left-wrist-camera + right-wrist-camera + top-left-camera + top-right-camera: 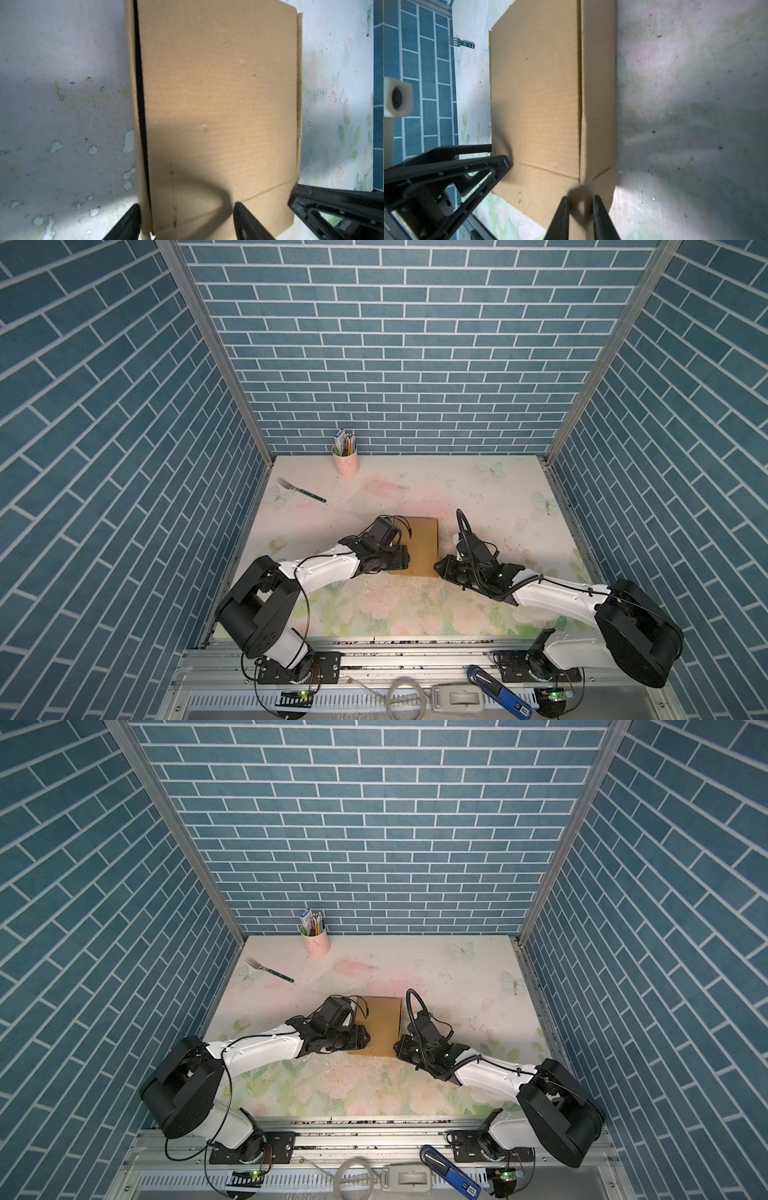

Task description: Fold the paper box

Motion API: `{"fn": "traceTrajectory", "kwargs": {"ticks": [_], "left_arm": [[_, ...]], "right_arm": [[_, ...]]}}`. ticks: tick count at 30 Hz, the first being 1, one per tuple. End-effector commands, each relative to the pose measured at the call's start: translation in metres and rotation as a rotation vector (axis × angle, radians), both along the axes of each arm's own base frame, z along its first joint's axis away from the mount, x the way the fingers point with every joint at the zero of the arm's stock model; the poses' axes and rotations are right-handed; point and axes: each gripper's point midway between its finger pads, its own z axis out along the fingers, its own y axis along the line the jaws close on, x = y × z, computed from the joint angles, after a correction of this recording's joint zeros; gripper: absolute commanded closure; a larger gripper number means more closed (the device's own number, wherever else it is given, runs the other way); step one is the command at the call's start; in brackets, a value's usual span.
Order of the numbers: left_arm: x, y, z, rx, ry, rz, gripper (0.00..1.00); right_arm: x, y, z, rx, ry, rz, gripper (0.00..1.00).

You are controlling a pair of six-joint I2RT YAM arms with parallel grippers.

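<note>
Pencils [350,443] in pink cup [346,465], left gripper [186,205] apart, right gripper [580,197] maybe pinching paper box [422,543].

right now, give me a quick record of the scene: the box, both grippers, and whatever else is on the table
paper box: brown cardboard, lying flat mid-table
left gripper: open, jaws straddling the box's left edge
right gripper: jaws narrow, at the box's near right corner; grip unclear
fork: far left, apart from the box
pink cup: upright at the back wall, holds pencils
table: floral print, scuffed
</note>
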Motion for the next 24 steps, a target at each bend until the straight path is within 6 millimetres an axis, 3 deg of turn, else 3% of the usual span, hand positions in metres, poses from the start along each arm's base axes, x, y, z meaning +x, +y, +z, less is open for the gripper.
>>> {"fn": "traceTrajectory", "kwargs": {"ticks": [1, 8, 15, 24], "left_arm": [[-0.010, -0.010, 0.005, -0.039, 0.008, -0.035, 0.29], [-0.013, -0.005, 0.014, -0.040, -0.008, -0.027, 0.29], [-0.019, 0.004, 0.018, -0.035, -0.016, -0.012, 0.28], [-0.023, 0.005, 0.008, -0.033, -0.001, -0.007, 0.29]], "right_arm": [[-0.002, 0.010, 0.018, 0.092, -0.002, -0.001, 0.77], [-0.001, -0.002, 0.023, 0.060, -0.035, -0.034, 0.63], [-0.001, -0.012, 0.019, 0.014, -0.046, -0.054, 0.62], [-0.006, -0.015, 0.012, -0.008, -0.037, -0.055, 0.62]]}}
